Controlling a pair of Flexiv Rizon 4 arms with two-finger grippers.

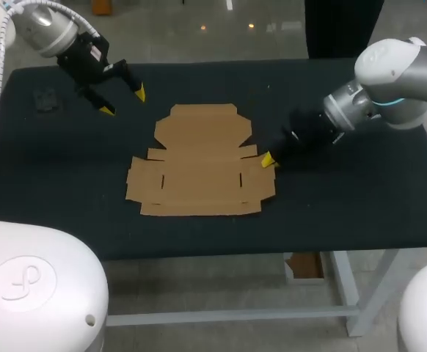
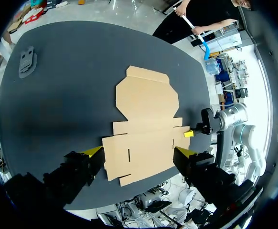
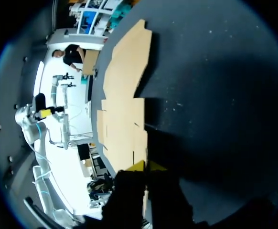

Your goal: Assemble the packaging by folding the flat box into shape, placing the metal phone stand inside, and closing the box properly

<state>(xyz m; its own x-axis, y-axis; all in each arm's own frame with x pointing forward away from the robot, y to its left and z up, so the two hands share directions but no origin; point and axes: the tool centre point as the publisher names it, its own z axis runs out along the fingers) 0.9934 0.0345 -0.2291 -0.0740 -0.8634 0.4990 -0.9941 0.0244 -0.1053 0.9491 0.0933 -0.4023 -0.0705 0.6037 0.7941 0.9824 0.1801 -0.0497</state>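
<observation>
The flat box (image 1: 199, 165) lies unfolded on the table (image 1: 360, 205), no panel raised, so the task is at its very start by my reading. It sits between the two claws, presumably so that each arm can work one side.

The right claw (image 1: 267, 160) is down at table level with its tip touching the box's side flap (image 1: 260, 180). In the right wrist view the flap's edge (image 3: 140, 143) runs straight into the right claw (image 3: 146, 166). The claw appears turned on its side, a stance that would suit lifting a thin sheet off the cloth. Whether it has hold of the flap or only rests against it, I cannot tell.

The left claw (image 1: 123, 101) hangs above the table, well apart from the box and beyond its far left corner. It is spread wide and holds nothing. From its own wrist view the box (image 2: 144, 124) lies directly ahead of and under the left claw (image 2: 140, 151), so it seems placed to come down on the cardboard once a flap rises.

A small dark flat thing, probably the folded phone stand (image 1: 46, 99), lies on the outer side of the left claw, away from the box (image 2: 26, 59). There it is out of the folding but within that arm's reach.
</observation>
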